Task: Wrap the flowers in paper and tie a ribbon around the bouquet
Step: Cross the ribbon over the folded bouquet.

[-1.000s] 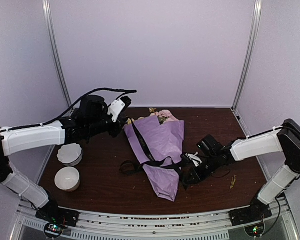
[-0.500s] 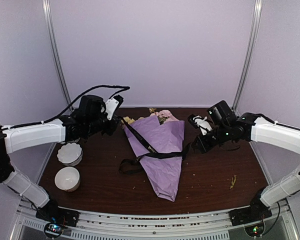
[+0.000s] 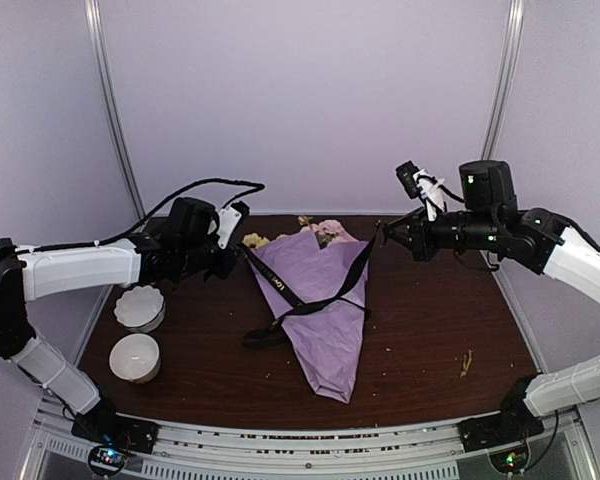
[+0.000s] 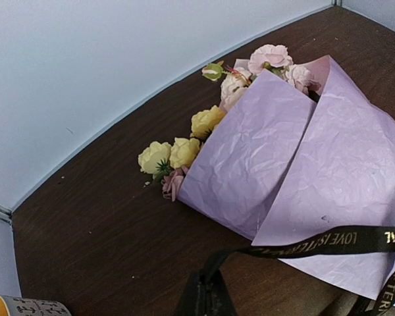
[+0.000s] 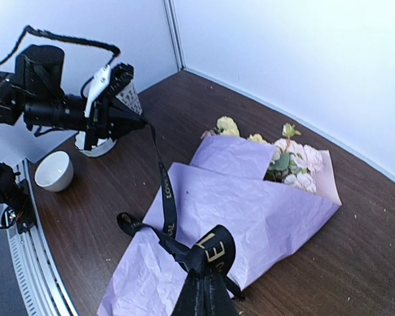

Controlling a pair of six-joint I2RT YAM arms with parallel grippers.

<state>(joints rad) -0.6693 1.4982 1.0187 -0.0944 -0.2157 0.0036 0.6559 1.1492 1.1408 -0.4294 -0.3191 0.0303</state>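
Note:
The bouquet lies on the dark table, a lilac paper [image 3: 325,295] cone with yellow and pink flowers [image 3: 323,233] at its far end. A black lettered ribbon [image 3: 280,288] crosses the cone in a V, with a slack loop beside its left edge. My left gripper [image 3: 238,250] is shut on the ribbon's left end [image 4: 316,243], raised beside the flowers [image 4: 184,151]. Raised above the table at the right, my right gripper [image 3: 388,232] is shut on the other end. In the right wrist view the ribbon [image 5: 166,197] curves slackly from that gripper [image 5: 204,293] across the paper [image 5: 263,210].
Two white bowls [image 3: 140,308] [image 3: 135,357] sit at the table's left, below the left arm. Small plant scraps [image 3: 466,362] lie at the near right. White walls close the back and both sides.
My right gripper has risen from the table beside the cone up and back to the right, lifting its ribbon end. The left gripper has shifted slightly, still holding its end.

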